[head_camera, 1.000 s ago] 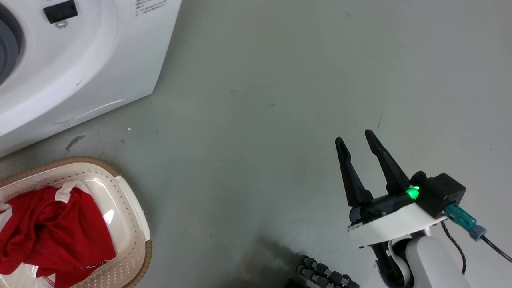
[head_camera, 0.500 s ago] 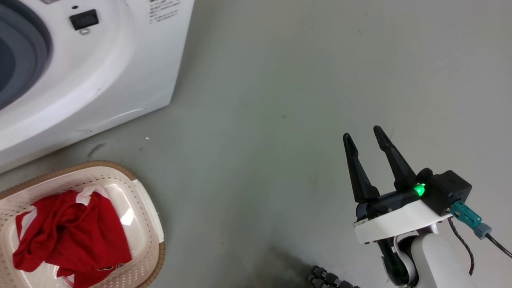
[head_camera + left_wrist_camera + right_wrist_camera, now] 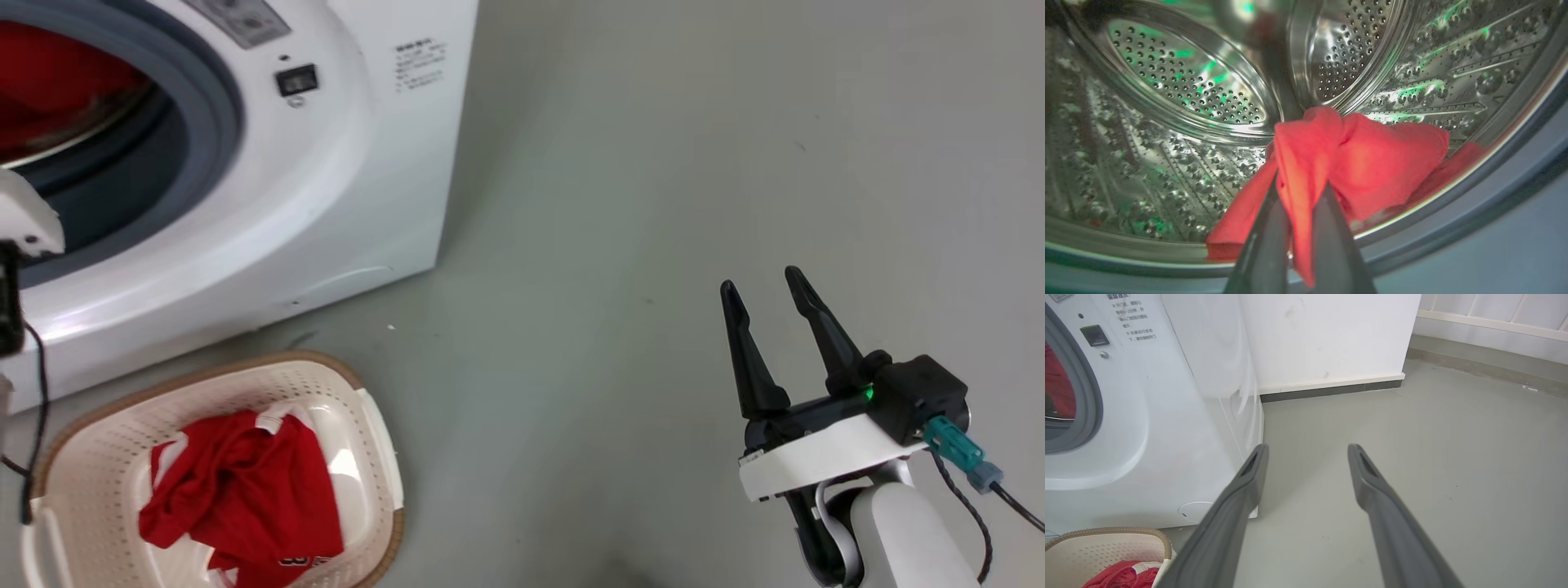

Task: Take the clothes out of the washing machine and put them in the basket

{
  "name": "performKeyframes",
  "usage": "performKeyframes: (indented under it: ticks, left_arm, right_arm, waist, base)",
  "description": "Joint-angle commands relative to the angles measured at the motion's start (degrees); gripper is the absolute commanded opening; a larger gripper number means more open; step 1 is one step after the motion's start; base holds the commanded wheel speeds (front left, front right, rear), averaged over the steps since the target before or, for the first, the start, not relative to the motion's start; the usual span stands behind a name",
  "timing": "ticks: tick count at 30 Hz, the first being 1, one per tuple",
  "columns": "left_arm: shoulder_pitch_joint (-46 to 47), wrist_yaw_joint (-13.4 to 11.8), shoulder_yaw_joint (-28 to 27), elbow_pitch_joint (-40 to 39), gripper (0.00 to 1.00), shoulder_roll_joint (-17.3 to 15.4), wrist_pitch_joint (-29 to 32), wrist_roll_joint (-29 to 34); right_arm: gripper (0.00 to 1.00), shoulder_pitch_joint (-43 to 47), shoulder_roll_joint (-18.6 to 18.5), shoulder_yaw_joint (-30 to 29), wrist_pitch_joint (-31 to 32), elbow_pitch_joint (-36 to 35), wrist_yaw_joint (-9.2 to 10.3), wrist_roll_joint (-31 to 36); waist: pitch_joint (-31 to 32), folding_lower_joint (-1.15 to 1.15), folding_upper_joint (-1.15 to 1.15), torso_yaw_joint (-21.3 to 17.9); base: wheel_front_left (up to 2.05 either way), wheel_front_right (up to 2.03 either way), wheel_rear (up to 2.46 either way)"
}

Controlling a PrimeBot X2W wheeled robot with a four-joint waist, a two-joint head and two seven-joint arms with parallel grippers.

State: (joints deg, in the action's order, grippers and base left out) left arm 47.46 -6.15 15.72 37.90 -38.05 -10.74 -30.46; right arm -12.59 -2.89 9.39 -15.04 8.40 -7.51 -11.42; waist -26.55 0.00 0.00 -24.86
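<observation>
Now the left gripper (image 3: 1301,187) points into the shiny drum (image 3: 1188,81) of the washing machine (image 3: 326,188), and its two dark fingers (image 3: 1265,249) are pinched tight on a red cloth (image 3: 1384,163). A fold of that cloth sits between the fingers in the lower middle of the left wrist frame. The rest of it spreads to the right and to the lower left, lying on the drum's holey wall close to the grey rubber ring (image 3: 1486,204). In the head frame the white machine fills the upper left, and a bit of red shows inside its round hole at the very top left. The basket (image 3: 98,457) stands on the grey floor (image 3: 612,204) just below the machine, in the lower left of the frame. I cannot tell if it touches the machine's front. More red clothes (image 3: 245,498) with white trim lie bunched up inside the basket, toward its right side. The right gripper (image 3: 759,279) is in the lower right of the head frame, well apart from the machine and the basket. Its fingers are spread wide and hold nothing. In the right wrist frame they point at the floor beside the machine's corner, and the basket peeks in at the lower left.
</observation>
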Motion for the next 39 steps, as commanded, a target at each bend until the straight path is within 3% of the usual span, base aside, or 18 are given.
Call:
performKeyframes:
  ticks: [1,11,19,28,39]
  left_arm:
    - [-1.6,-0.5,-0.7,-0.7,0.0,1.0,-1.6,-0.7]
    - [-10.7,-2.5,-3.5,-7.7,0.0,5.1,-4.5,-0.7]
    - [-19.7,-4.0,-7.3,-19.1,0.0,8.7,-4.6,2.1]
    - [-30.7,-4.8,-7.7,-29.9,0.0,13.6,-4.6,4.4]
    - [-40.3,-4.3,-5.9,-30.2,0.0,18.6,-4.5,4.0]
  right_arm:
    - [1.0,0.9,0.0,-0.4,-0.2,0.3,0.03,0.6]
    - [1.0,2.4,0.0,-1.6,-0.1,2.0,0.03,2.7]
    - [1.0,3.8,0.0,-3.1,0.7,2.0,0.03,3.5]
    - [1.0,6.0,0.0,-5.4,2.0,0.1,0.03,4.7]
    - [1.0,5.2,0.0,-5.4,3.9,-3.2,0.03,5.9]
  waist:
    - [3.4,0.0,0.0,2.9]
    - [9.9,0.0,0.0,8.6]
    - [13.7,0.0,0.0,12.4]
    - [15.2,0.0,0.0,16.4]
    - [12.5,0.0,0.0,17.9]
  base:
    - [0.0,0.0,0.0]
    - [0.0,0.0,0.0]
    - [0.0,0.0,0.0]
    - [0.0,0.0,0.0]
    - [0.0,0.0,0.0]
